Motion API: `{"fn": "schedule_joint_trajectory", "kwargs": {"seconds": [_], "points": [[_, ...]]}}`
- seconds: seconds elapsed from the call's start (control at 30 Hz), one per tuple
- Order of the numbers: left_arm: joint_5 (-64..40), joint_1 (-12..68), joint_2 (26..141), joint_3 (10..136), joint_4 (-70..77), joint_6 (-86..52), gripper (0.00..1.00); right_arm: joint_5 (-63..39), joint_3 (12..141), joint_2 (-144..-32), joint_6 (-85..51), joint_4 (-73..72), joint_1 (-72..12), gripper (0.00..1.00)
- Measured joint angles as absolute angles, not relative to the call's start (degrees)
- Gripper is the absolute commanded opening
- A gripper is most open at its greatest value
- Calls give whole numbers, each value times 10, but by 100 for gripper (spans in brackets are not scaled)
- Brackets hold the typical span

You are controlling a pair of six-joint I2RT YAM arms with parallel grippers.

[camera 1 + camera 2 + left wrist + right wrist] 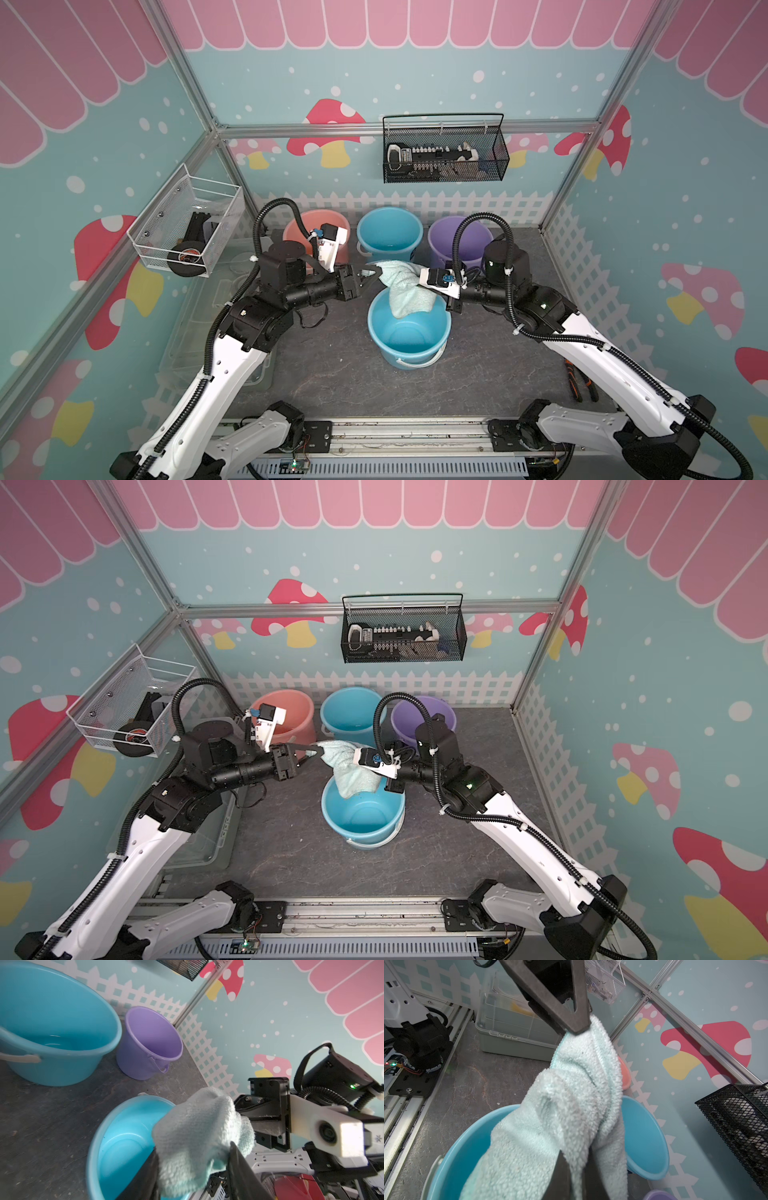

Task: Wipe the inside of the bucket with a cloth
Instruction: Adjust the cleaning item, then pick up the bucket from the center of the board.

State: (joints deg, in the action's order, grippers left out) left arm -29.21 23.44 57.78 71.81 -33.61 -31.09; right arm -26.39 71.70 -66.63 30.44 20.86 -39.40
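**Cloth (405,291) hanging over the blue bucket (415,356)**

So the right end effector (577,1167) pinches the cloth tight, and the left end effector (371,272) has its jaws apart around the other end. The cloth sags into the bucket's mouth by the far rim. 3 more buckets (388,235) crowd close behind.

The cloth (405,293) hangs over the far side of the mouth of the front blue bucket (409,340); the near side is open. Behind stand the pink bucket (307,224), rear blue bucket (388,232) and purple bucket (442,239). Bare tabletop (332,374) lies in front.
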Motion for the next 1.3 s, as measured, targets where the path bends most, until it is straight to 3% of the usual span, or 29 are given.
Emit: {"fn": "schedule_joint_trajectory", "kwargs": {"seconds": [0.3, 0.77, 1.07, 1.17, 1.3], "points": [[-199, 214, 634, 698, -432, -305, 46, -173, 717, -686, 264, 237, -394, 0], [-212, 240, 771, 660, -478, -304, 47, -117, 717, -708, 222, 295, -394, 0], [-193, 277, 813, 657, -480, -303, 8, -118, 717, -731, 242, 338, -402, 0], [-181, 280, 814, 656, -482, -304, 0, -119, 714, -731, 266, 340, -404, 0], [-164, 290, 811, 657, -482, -305, 0, -119, 712, -735, 317, 348, -412, 0]]}}
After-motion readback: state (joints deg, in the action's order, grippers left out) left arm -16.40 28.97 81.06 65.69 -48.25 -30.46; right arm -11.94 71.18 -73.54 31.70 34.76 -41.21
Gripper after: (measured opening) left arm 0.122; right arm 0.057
